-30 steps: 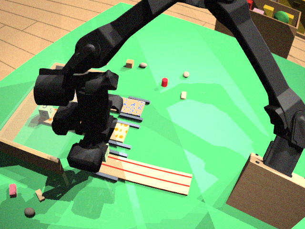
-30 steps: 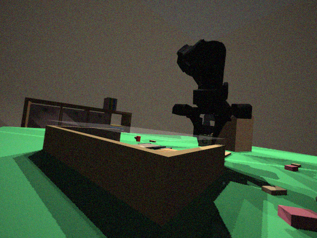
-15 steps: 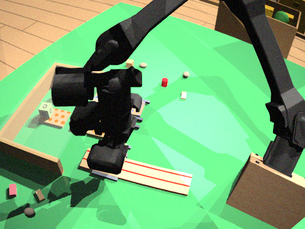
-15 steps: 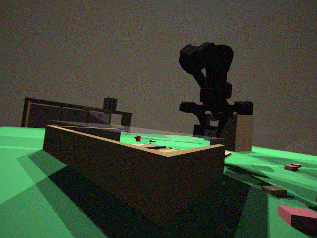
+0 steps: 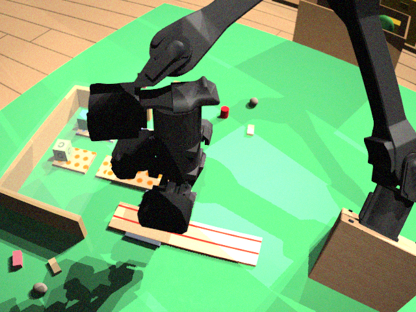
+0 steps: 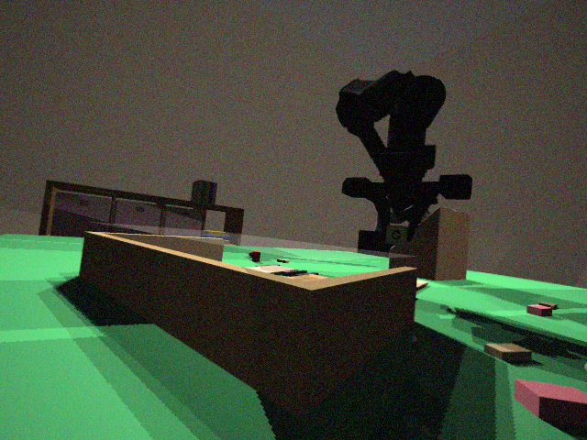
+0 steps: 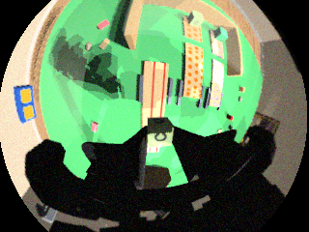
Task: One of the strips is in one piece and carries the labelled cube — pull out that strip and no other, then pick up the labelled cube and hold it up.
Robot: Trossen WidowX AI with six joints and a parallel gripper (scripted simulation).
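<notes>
Red-lined strip [image 5: 201, 234] lay in one piece, mostly out past the open side of the wooden pen [image 5: 40, 214], toward the near edge of the green surface [image 5: 285, 168]; that fits it being the one meant to be pulled. The orange-dotted strip [image 5: 75, 159] sat in separate pieces inside the pen and carried another lettered cube [image 5: 62, 149], so judged a decoy. Claw [image 6: 397, 233] was clamped on the labelled cube [image 6: 397, 233], fingers part-closed around it. Cube was clear of the strip and up above the pen wall in the exterior view; the wrist view showed it between the fingers with the strip well below. Arm reached from its base block [image 5: 363, 262] at the right edge, elbow high, wrist pointing straight down over the strip's left end. Judged: hold-up step under way.
</notes>
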